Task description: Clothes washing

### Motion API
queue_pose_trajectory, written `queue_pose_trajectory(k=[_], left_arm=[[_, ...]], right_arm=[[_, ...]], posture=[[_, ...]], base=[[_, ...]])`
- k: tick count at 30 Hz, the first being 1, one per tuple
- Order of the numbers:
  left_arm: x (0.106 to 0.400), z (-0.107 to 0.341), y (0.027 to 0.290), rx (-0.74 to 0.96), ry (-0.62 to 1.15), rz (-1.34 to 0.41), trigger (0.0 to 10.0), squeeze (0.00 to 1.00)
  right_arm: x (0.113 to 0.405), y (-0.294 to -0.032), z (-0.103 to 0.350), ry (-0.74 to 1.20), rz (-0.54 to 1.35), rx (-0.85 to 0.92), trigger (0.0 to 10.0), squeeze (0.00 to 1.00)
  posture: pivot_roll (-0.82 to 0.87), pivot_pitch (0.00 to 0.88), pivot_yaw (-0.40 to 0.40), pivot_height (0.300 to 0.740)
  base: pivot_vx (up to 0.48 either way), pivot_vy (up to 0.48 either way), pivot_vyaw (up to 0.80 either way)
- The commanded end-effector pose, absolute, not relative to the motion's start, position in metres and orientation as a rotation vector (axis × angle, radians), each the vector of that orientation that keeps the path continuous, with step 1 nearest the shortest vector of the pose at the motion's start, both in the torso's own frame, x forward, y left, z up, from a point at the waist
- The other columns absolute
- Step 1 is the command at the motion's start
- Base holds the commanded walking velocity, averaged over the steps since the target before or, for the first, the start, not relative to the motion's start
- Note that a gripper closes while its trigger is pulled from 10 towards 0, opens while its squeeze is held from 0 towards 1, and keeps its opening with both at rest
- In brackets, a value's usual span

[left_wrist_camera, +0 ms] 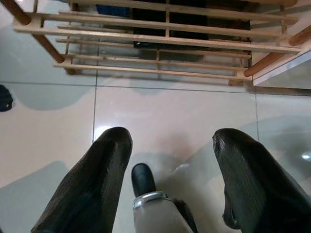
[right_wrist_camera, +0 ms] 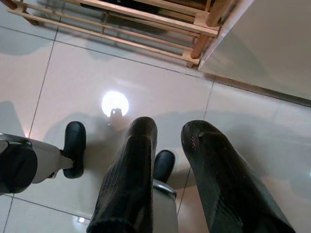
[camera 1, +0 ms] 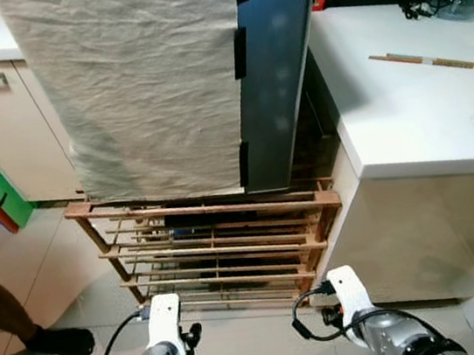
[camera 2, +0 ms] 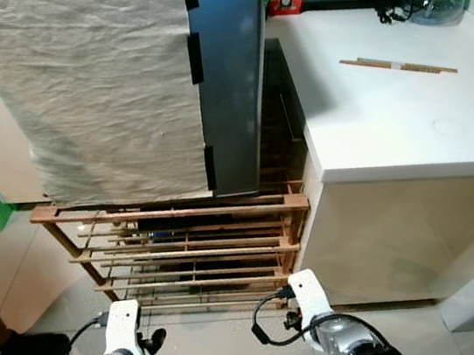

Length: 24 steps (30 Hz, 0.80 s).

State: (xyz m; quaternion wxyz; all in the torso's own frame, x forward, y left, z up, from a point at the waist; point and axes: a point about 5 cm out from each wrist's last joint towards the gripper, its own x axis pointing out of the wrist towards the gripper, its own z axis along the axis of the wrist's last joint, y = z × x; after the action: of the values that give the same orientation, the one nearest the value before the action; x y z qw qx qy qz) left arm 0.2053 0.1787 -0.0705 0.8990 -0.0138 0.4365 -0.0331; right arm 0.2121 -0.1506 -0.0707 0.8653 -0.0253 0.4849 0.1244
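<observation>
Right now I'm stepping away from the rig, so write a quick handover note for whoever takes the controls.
Left gripper: open, holding nothing, hanging low over the tiled floor.
Right gripper: fingers slightly apart, holding nothing, also low over the floor.
A beige cloth hangs over the front of a tall dark unit. Below it is a wooden slatted rack, beside a white counter.
A person's foot is on the robot's left.
Done or left: no washer or loose clothes can be made out, so progress cannot be judged. Watch the person when moving.
</observation>
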Motion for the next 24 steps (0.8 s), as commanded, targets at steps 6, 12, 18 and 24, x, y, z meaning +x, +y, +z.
queue_pose_trajectory(k=[6, 12, 18, 24], left_arm=[[0.208, -0.07, 0.177, -0.037, 0.893, -0.069, 10.0, 0.0], [0.209, -0.07, 0.177, -0.04, 0.892, -0.071, 10.0, 0.0], [0.209, -0.069, 0.176, -0.037, 0.893, -0.075, 10.0, 0.0], [0.208, -0.07, 0.176, -0.041, 0.901, -0.065, 10.0, 0.0]], right_arm=[[0.214, -0.15, -0.07, 1.007, 0.256, -0.043, 10.0, 0.0], [0.211, -0.154, -0.072, 1.029, 0.242, -0.058, 10.0, 0.0], [0.207, -0.153, -0.074, 1.058, 0.255, -0.068, 10.0, 0.0], [0.204, -0.151, -0.077, 1.081, 0.274, -0.099, 10.0, 0.0]], posture=[[0.05, 0.0, -0.039, 0.74], [0.04, 0.0, -0.036, 0.74], [0.04, 0.0, -0.034, 0.74], [0.04, 0.0, -0.037, 0.74]], base=[[0.253, 0.0, -0.4], [0.254, 0.0, -0.26], [0.126, 0.0, 0.0], [0.0, 0.0, 0.0]])
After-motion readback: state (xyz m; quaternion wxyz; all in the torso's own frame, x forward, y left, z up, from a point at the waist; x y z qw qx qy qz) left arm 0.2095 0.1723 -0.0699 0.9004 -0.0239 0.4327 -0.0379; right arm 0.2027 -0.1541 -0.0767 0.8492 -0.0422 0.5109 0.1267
